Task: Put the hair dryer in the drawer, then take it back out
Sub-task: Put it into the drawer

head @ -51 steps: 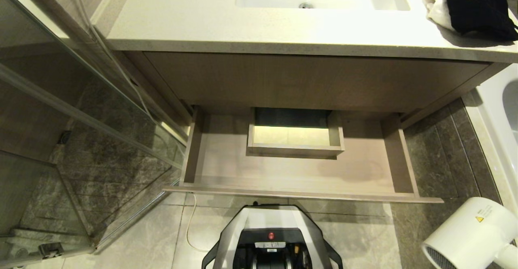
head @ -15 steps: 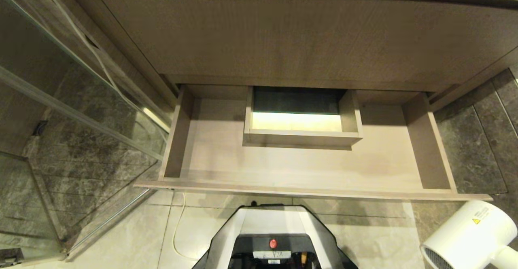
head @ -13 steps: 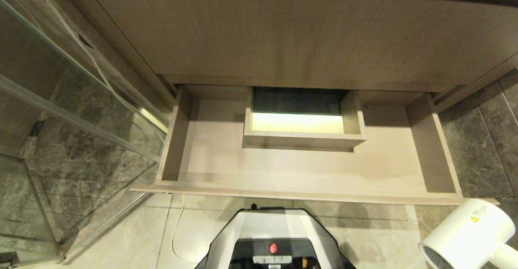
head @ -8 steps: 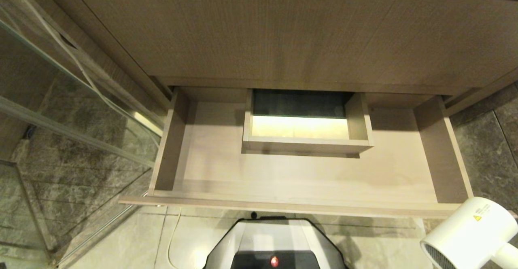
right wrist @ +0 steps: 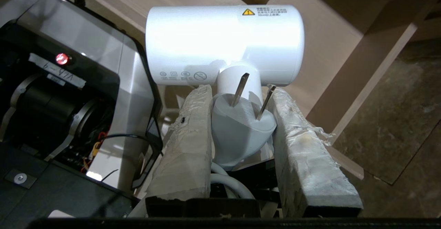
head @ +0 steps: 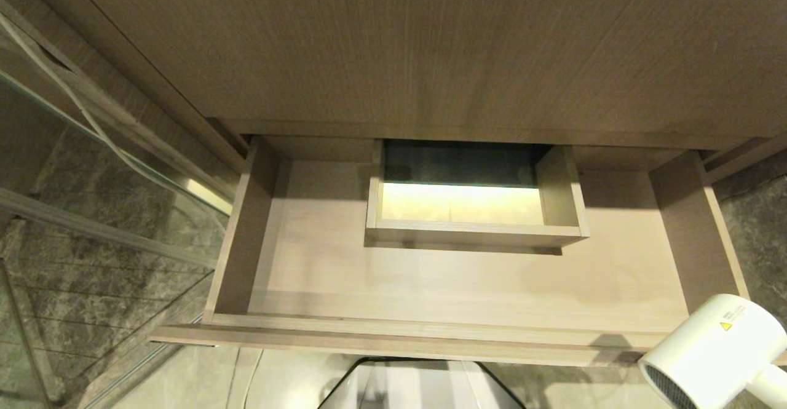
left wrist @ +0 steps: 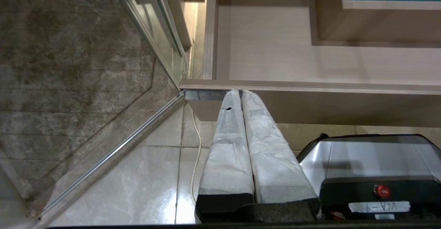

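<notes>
Hair dryer is sitting in the right gripper, whose padded fingers are clamped on its handle with the white plug wedged between them, prongs sticking up. In the head view the dryer is over the drawer's front right corner, grille end toward the camera. The left gripper has its two wrapped fingers pressed together with nothing between them, tips right by the drawer's front edge at the left end. Past that, the drawer is pulled out, its rectangular cutout toward the back under the wood cabinet front.
</notes>
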You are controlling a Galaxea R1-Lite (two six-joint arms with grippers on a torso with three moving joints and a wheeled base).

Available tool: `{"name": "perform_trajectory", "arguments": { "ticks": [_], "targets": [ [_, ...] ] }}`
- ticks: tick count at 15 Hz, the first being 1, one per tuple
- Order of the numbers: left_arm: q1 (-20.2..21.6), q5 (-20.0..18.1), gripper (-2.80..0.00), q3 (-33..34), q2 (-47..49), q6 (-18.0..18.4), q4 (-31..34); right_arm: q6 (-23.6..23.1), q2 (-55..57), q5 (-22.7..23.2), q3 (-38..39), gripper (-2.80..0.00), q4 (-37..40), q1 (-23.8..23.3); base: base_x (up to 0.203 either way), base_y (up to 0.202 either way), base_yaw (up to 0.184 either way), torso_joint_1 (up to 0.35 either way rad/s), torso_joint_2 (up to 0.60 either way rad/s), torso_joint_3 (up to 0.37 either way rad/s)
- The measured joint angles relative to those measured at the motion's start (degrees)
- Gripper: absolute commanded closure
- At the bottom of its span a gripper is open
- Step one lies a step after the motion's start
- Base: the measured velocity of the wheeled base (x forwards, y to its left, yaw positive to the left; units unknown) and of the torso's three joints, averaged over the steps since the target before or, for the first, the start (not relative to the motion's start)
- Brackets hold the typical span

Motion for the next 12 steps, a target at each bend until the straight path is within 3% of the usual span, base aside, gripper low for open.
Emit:
{"name": "perform_trajectory", "arguments": {
  "ticks": [7, 12],
  "targets": [
    [0.00, 0.00, 0.00, 0.00, 0.00, 0.00, 0.12, 0.13, 0.55, -0.07, -0.63, 0.00, -1.19, 0.00, 0.000, 0.000, 0.000, 0.059, 0.21, 0.258],
    [0.00, 0.00, 0.00, 0.00, 0.00, 0.00, 0.07, 0.41, 8.38, -0.30, -5.47, 0.00, -1.78, -0.41, 0.000, 0.000, 0.000, 0.056, 0.03, 0.070]
  ]
}}
